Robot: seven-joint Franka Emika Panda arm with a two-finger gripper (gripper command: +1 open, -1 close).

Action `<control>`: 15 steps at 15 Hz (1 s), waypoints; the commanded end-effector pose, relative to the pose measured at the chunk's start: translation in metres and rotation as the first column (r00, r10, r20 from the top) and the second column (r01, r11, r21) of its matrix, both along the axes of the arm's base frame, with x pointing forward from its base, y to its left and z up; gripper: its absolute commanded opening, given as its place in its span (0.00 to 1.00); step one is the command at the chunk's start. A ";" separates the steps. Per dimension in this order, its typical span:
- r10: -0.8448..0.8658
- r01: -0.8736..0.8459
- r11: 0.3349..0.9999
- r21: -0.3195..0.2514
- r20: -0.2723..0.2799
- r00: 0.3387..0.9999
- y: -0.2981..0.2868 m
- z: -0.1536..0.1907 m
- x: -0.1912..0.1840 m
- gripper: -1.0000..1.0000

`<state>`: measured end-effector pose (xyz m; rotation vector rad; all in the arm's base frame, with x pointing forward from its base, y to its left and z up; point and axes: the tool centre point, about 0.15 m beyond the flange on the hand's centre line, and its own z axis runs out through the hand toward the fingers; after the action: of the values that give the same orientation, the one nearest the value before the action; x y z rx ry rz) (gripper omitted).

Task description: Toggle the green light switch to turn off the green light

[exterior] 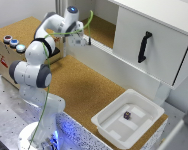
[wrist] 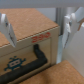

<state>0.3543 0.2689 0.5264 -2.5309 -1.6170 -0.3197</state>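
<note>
From the exterior view, the green light switch sits on top of a wooden box at the exterior view's far left, last in a row of three buttons beside a blue-centred button and a red-centred button. Its pale cap, the green light, looks lit. The gripper hangs well apart from it, off toward the white cabinet with the black handle, above the cork surface. A white tray with a small dark object lies near the exterior view's lower right. I cannot tell the fingers' state from here.

In the wrist view, the two fingers stand apart with nothing between them. Below is a cork top, a box face with red lettering, and a black handle. No button shows in this view.

The risk, as I judge it, is in the long reach back across to the box: the buttons sit close together, so a slightly off approach could press the blue one instead. The green cable looped round the arm might snag in the swing. Coming down too hard could shove or dent the wooden box.
</note>
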 end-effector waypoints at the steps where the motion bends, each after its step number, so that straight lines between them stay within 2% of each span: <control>1: 0.080 -0.124 0.932 -0.341 -0.141 0.987 0.080 0.024 -0.030 1.00; 2: 0.054 -0.093 0.949 -0.302 -0.136 0.989 0.096 0.022 -0.041 1.00; 5: 0.014 -0.037 0.963 -0.265 -0.086 0.996 0.132 0.019 -0.074 1.00; 6: -0.023 0.005 0.973 -0.229 -0.076 0.997 0.137 0.014 -0.084 1.00; 9: -0.051 0.039 0.980 -0.194 -0.057 0.997 0.148 0.000 -0.116 1.00; 15: -0.071 0.059 0.979 -0.193 -0.055 0.996 0.145 -0.004 -0.123 1.00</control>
<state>0.2405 0.4108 0.5262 -2.6465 -1.6264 -0.0635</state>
